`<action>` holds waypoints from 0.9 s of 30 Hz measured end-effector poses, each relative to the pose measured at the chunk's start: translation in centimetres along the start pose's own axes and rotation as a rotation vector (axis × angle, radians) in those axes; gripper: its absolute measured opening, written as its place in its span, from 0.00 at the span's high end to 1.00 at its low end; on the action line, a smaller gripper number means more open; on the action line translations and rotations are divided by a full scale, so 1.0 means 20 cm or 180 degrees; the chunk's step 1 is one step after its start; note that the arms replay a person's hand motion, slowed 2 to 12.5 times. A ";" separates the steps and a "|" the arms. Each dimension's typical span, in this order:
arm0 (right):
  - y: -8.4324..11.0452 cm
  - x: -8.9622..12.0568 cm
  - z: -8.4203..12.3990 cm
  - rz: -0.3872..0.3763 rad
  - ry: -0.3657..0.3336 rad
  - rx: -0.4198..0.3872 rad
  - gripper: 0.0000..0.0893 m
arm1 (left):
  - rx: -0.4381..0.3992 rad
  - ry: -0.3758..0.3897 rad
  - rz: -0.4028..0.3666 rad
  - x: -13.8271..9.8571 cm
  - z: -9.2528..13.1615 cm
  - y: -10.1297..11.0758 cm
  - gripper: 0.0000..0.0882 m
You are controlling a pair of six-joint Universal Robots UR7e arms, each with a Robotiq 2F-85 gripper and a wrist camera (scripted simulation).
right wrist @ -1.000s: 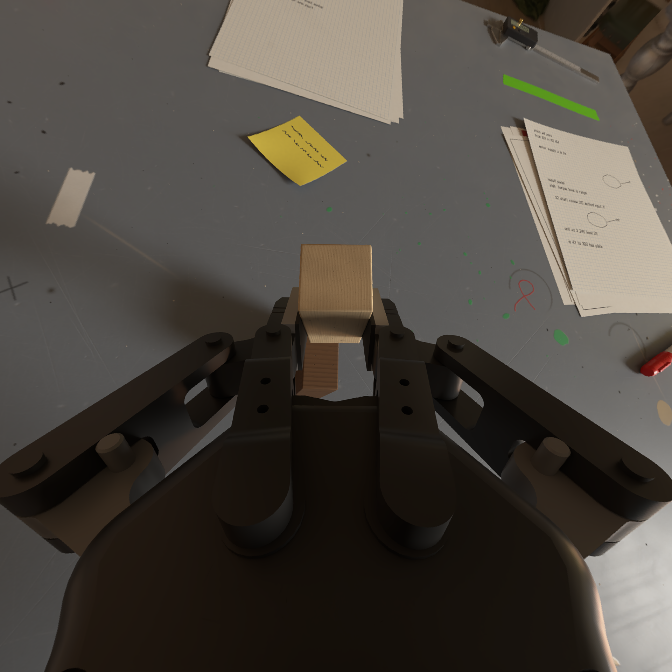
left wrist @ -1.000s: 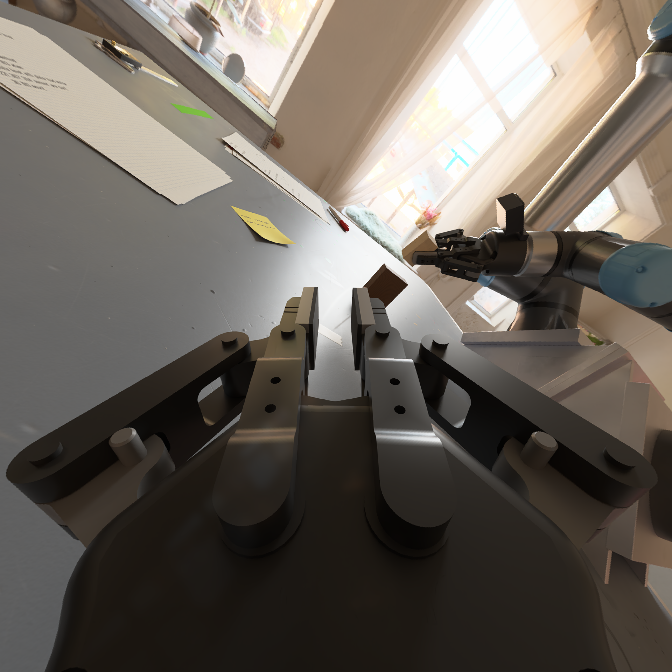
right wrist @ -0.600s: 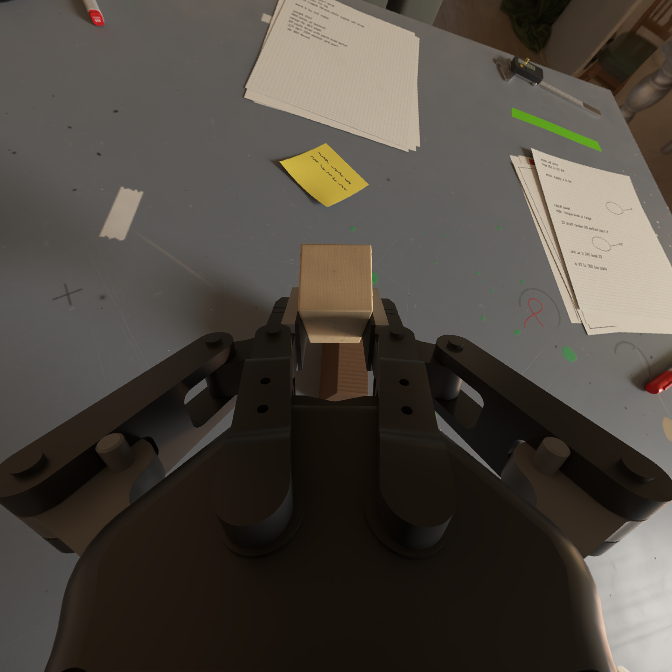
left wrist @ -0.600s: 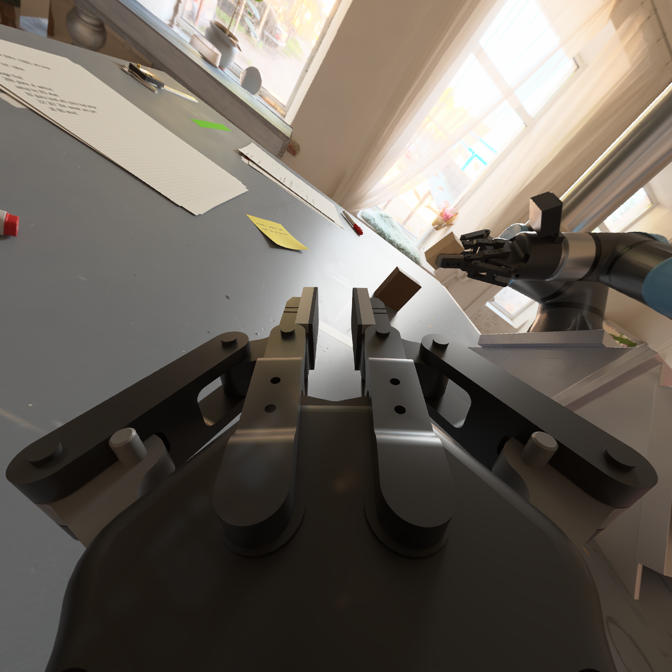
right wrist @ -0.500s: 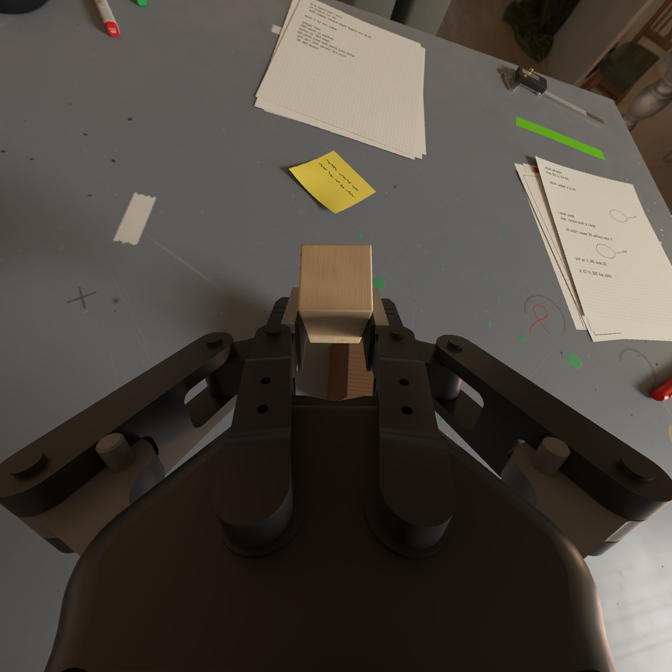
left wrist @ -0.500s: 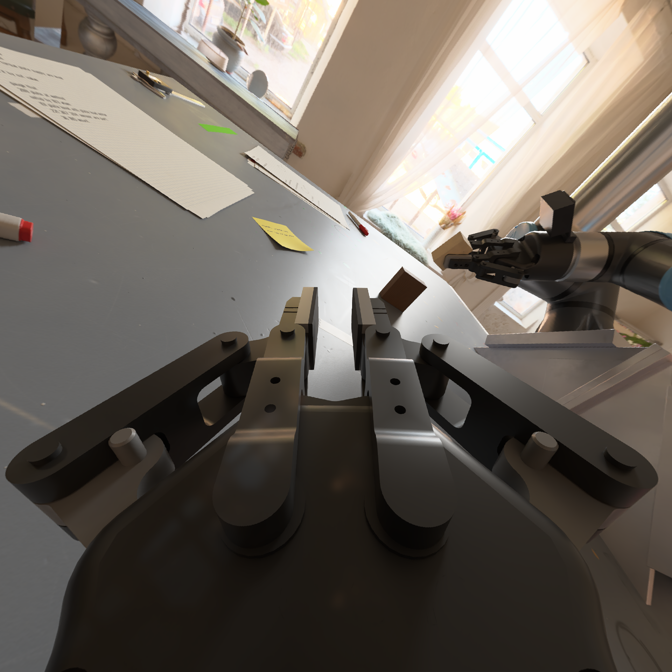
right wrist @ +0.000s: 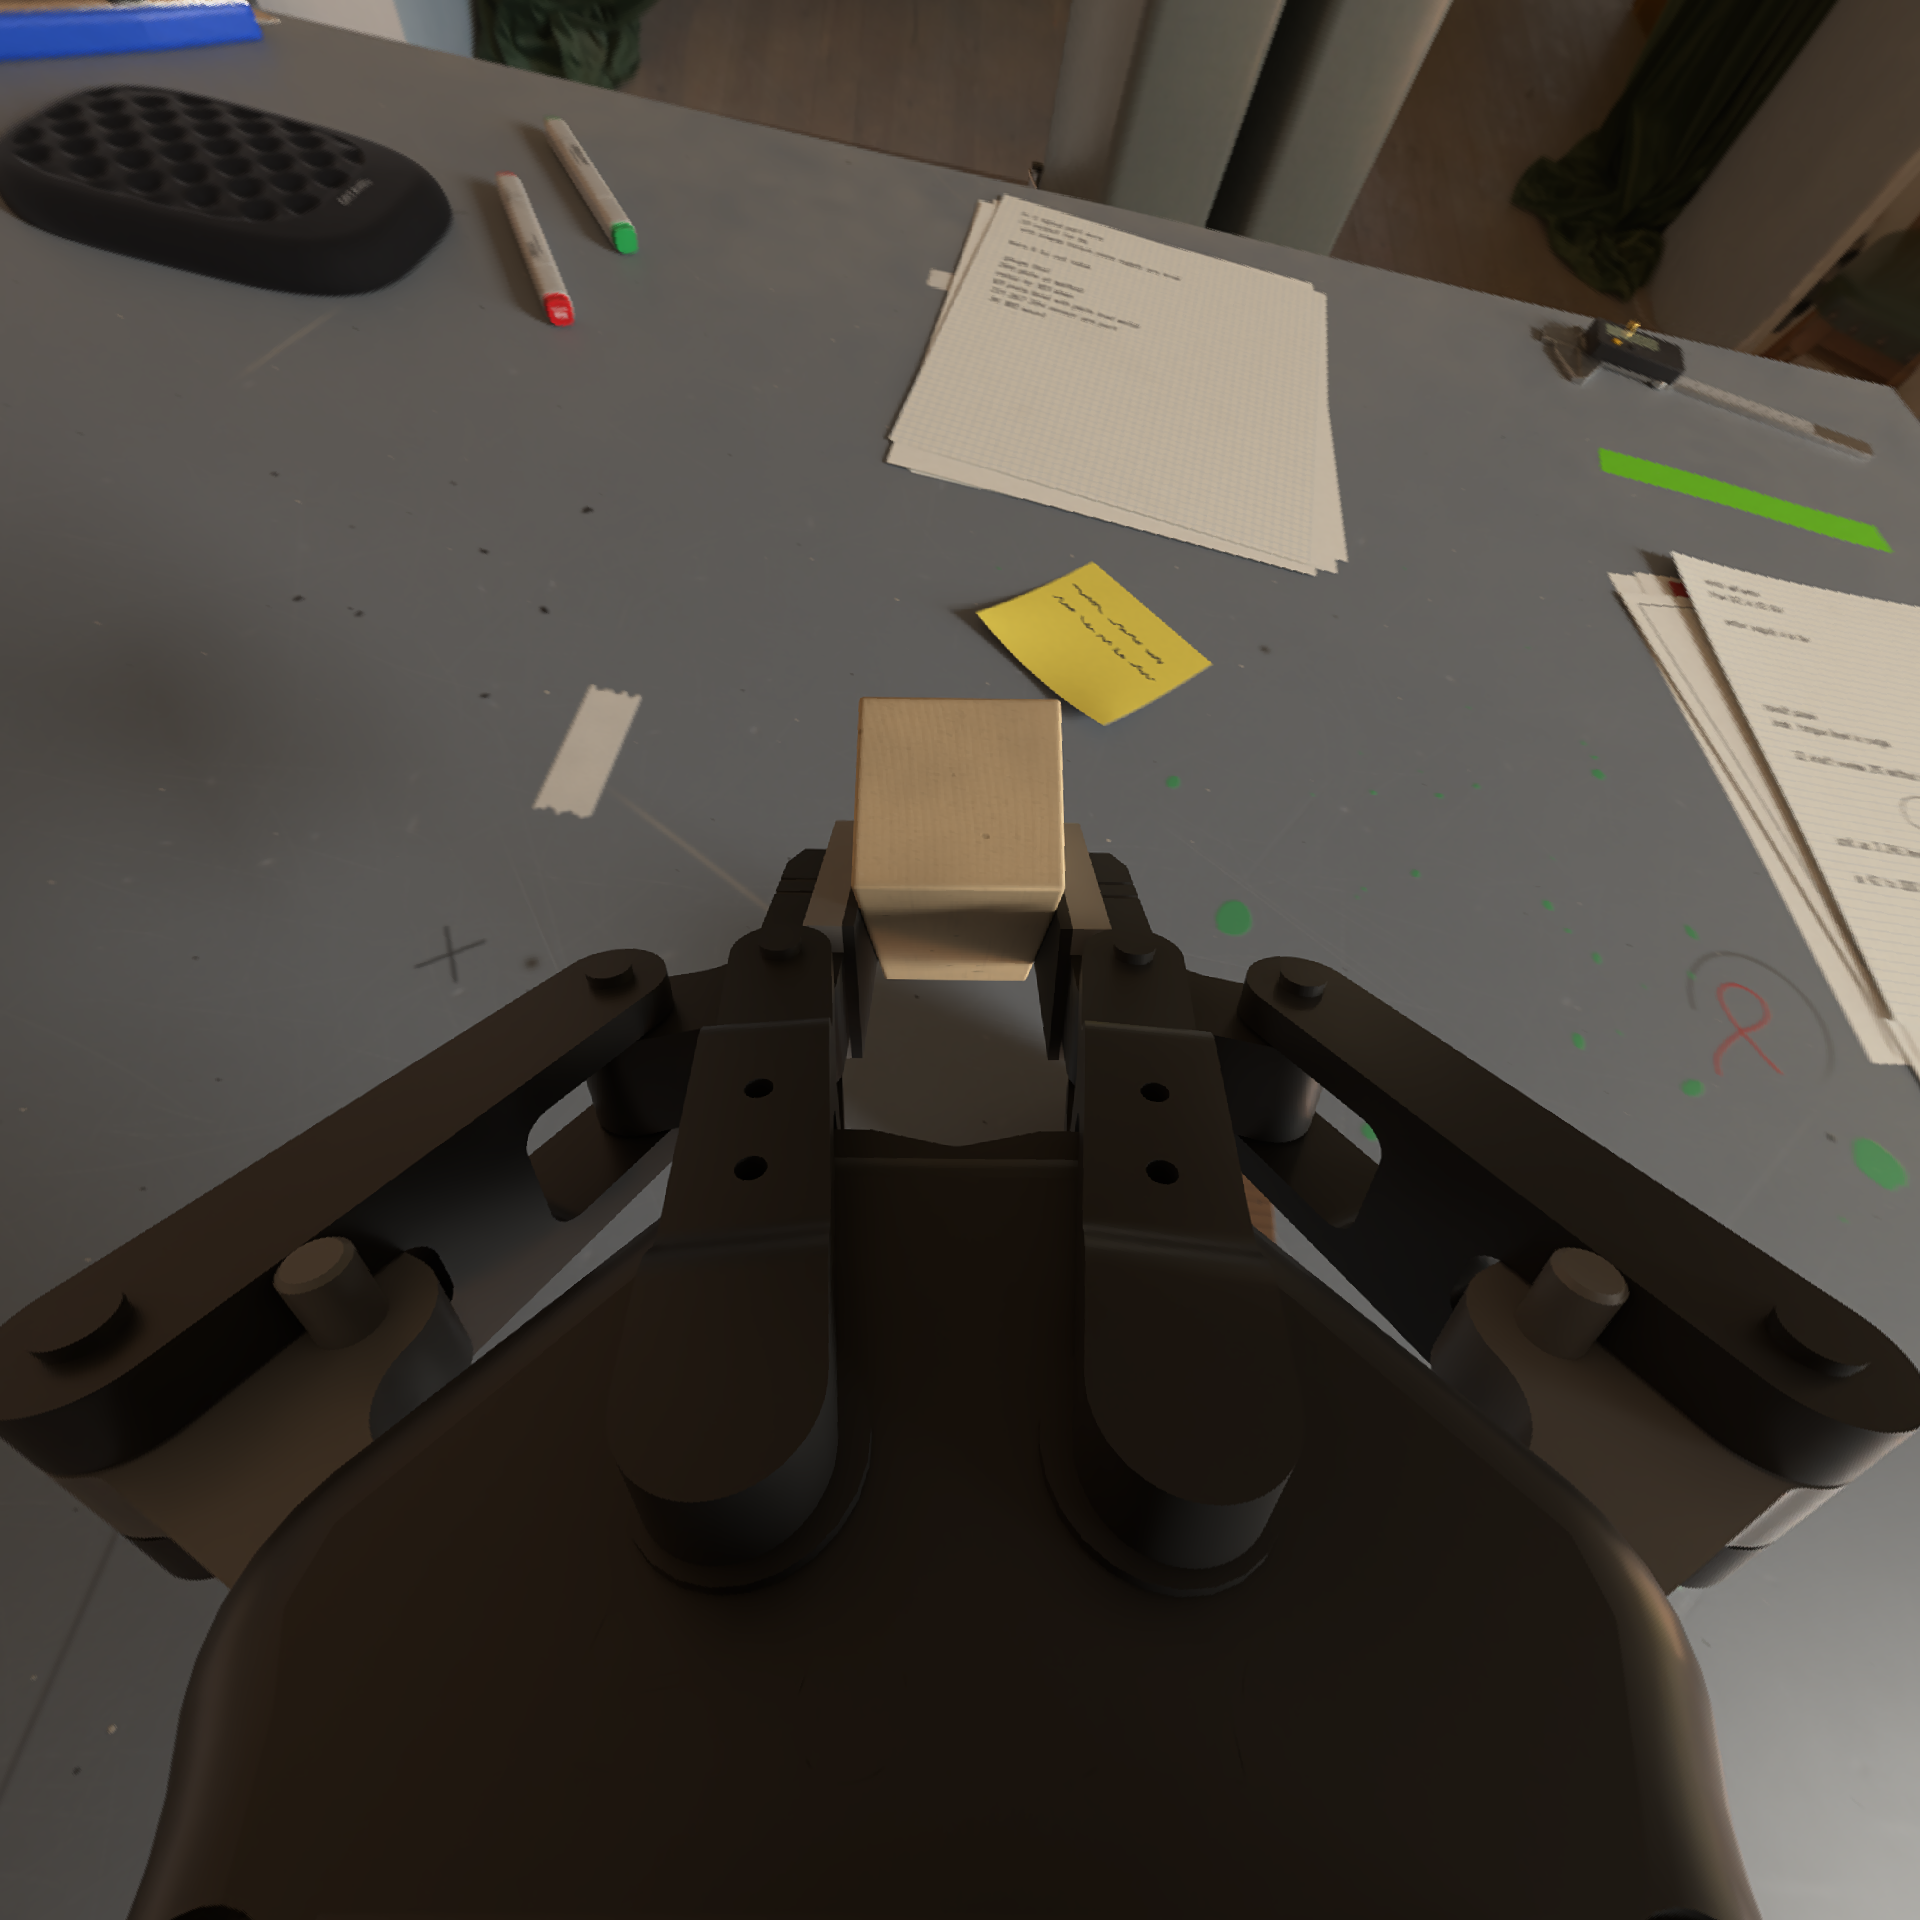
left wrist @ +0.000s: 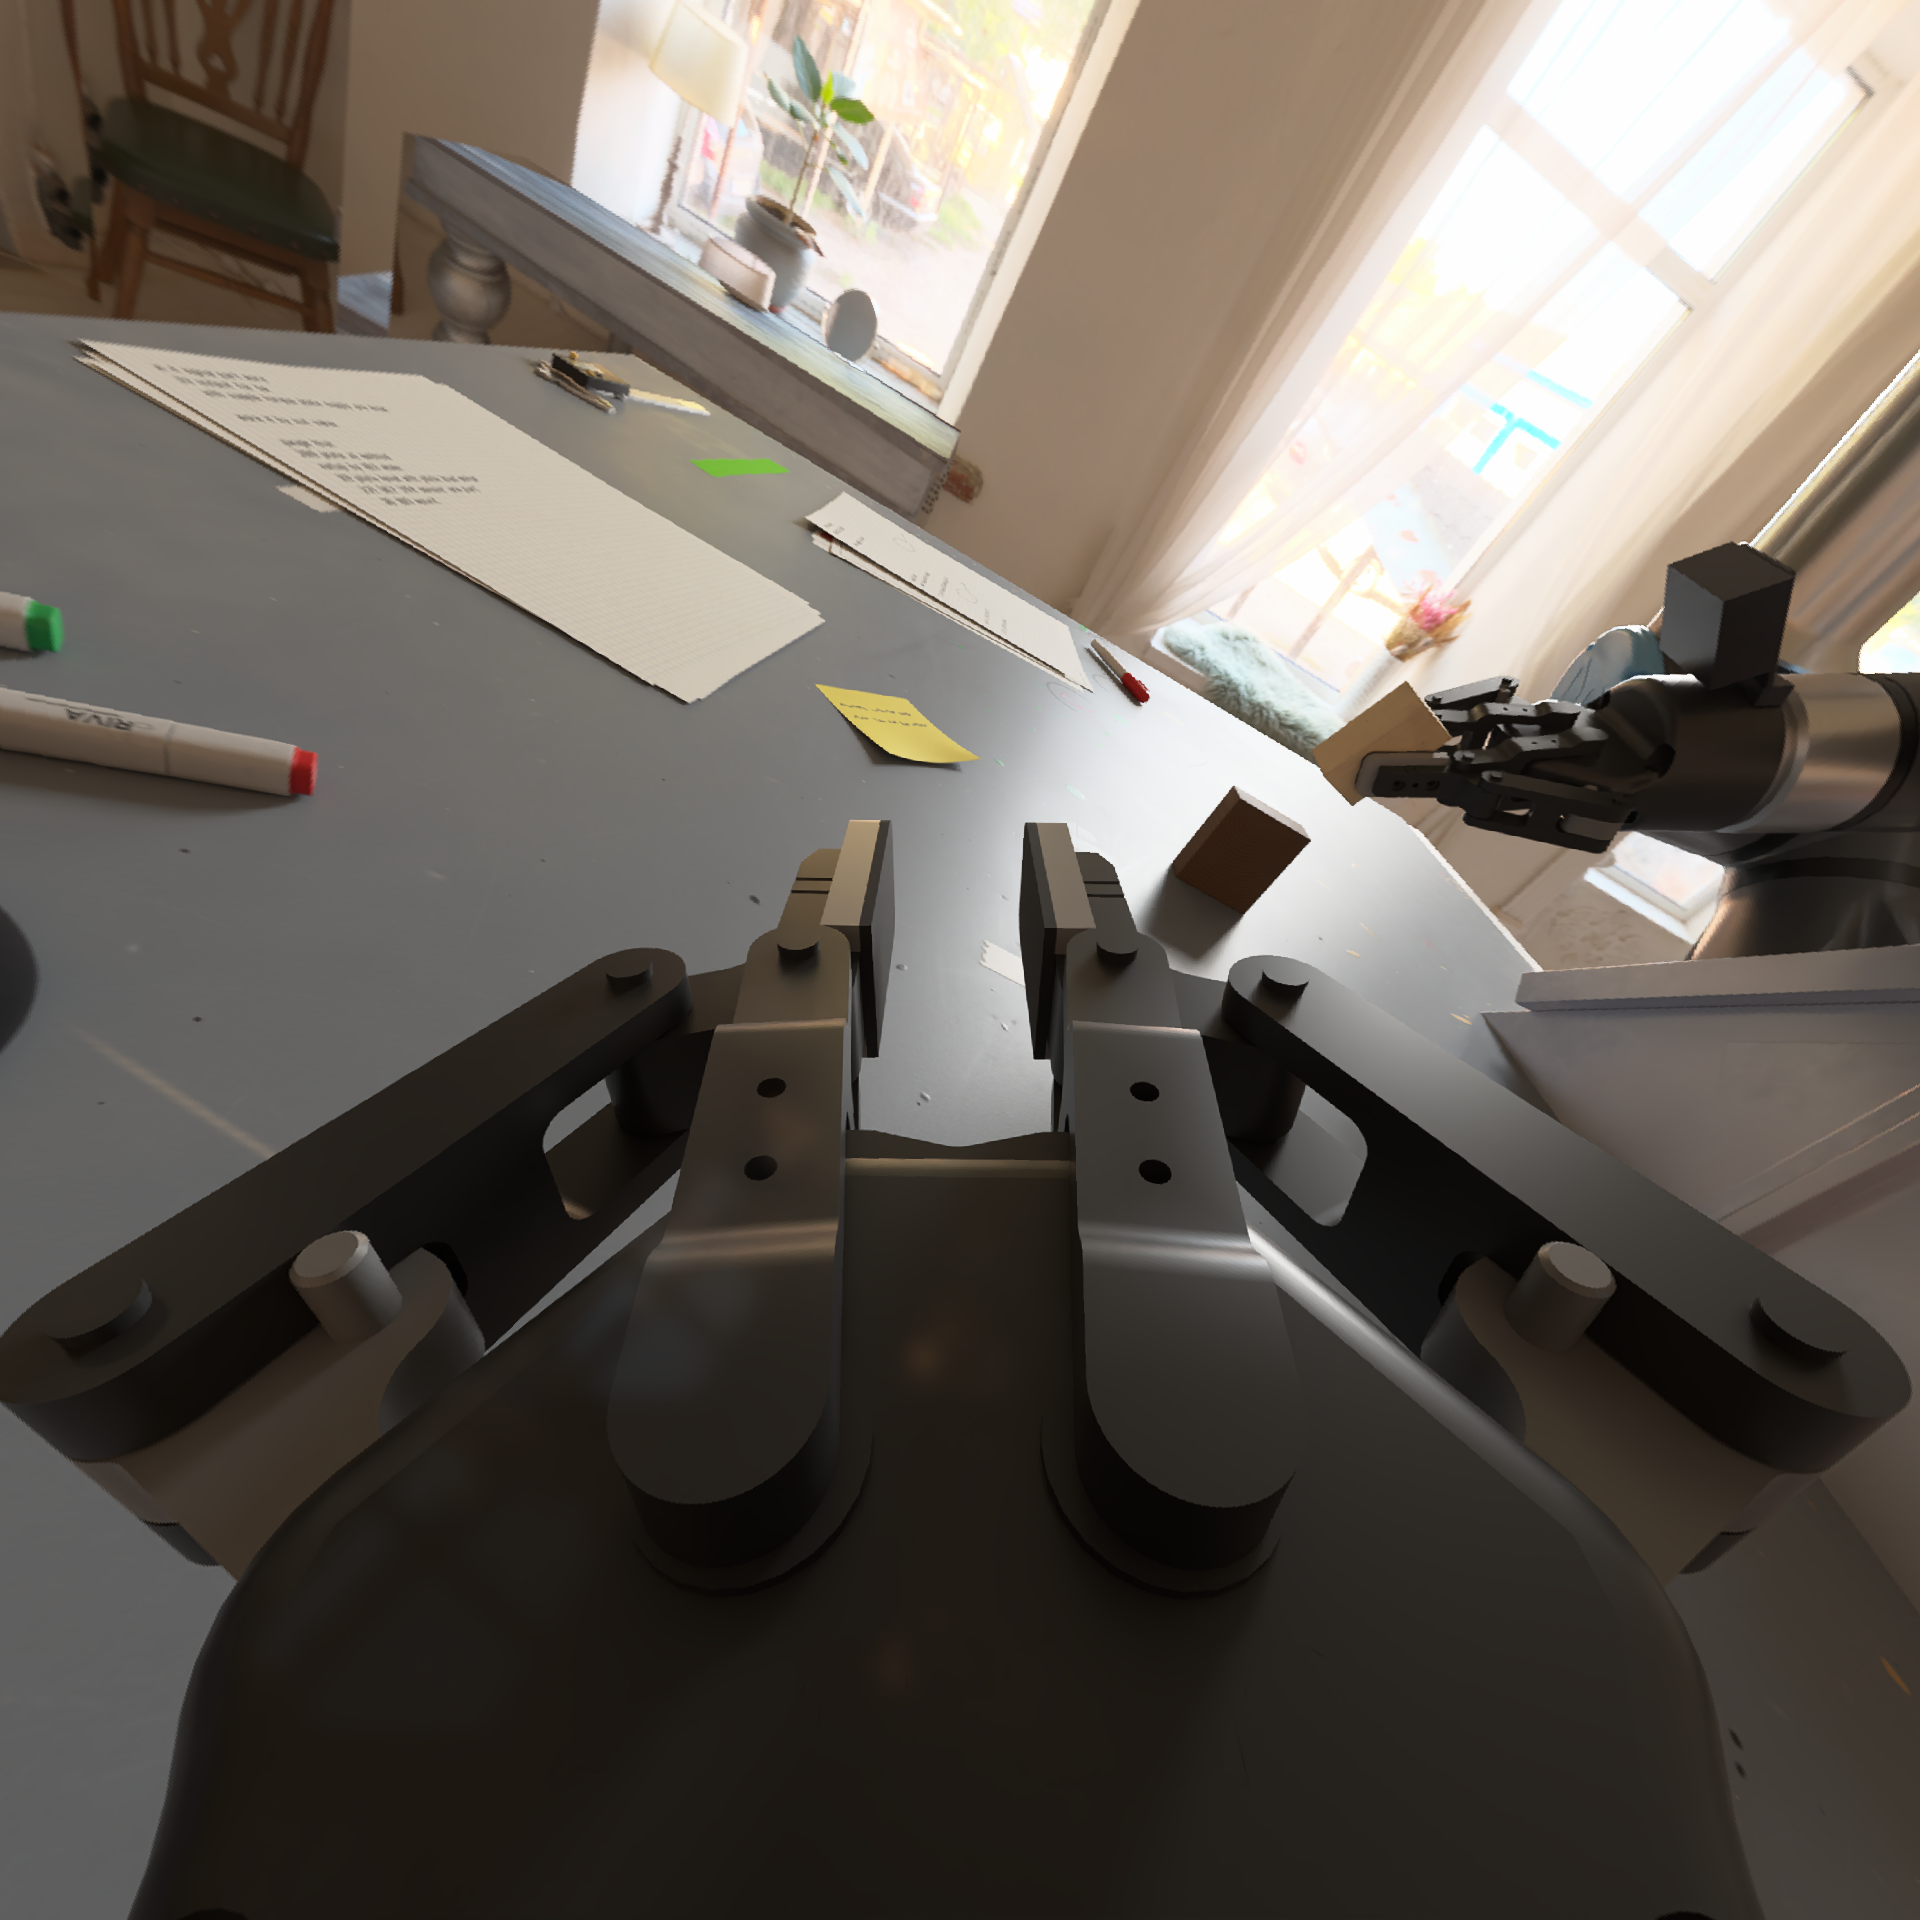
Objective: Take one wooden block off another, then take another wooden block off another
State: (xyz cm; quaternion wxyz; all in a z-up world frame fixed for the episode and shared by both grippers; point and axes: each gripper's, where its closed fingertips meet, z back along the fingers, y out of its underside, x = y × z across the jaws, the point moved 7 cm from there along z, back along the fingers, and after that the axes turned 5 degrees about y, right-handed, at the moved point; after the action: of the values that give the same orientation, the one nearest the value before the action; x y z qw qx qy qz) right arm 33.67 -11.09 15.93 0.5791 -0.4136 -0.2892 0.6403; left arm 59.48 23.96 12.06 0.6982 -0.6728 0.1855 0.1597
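The right gripper (right wrist: 956, 935) clamps a pale block (right wrist: 958, 821) above the table (right wrist: 312, 582). The left gripper (left wrist: 954, 914) hangs empty, jaws parted, near a brown block (left wrist: 1240, 862).

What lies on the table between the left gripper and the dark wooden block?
In the left wrist view, only bare grey table and a small white tape strip lie between the left gripper and the dark wooden block.

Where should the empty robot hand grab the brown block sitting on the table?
Probably by two opposite flat sides of the brown block, coming down from above. It is a small cube resting alone on the grey table, so its top and sides are free. The left gripper is open with nothing between its fingers.
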 end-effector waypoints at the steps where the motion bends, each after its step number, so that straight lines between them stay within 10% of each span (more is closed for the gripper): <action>1: 0.00 0.01 -0.01 -0.0014 -0.0031 -0.0024 0.70 | -0.0012 -0.0030 -0.0025 -0.01 0.01 -0.01 0.74; 27: 0.09 0.26 -0.29 -0.0150 -0.0679 -0.0082 0.70 | -0.0439 -0.1086 -0.0544 -0.24 0.47 -0.14 0.61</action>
State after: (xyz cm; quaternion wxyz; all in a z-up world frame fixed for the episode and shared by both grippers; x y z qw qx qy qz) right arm 37.76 -6.90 10.53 0.5545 -0.3436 -0.3671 0.6631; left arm 57.05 33.42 16.99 0.6828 -0.6955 -0.0045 0.2238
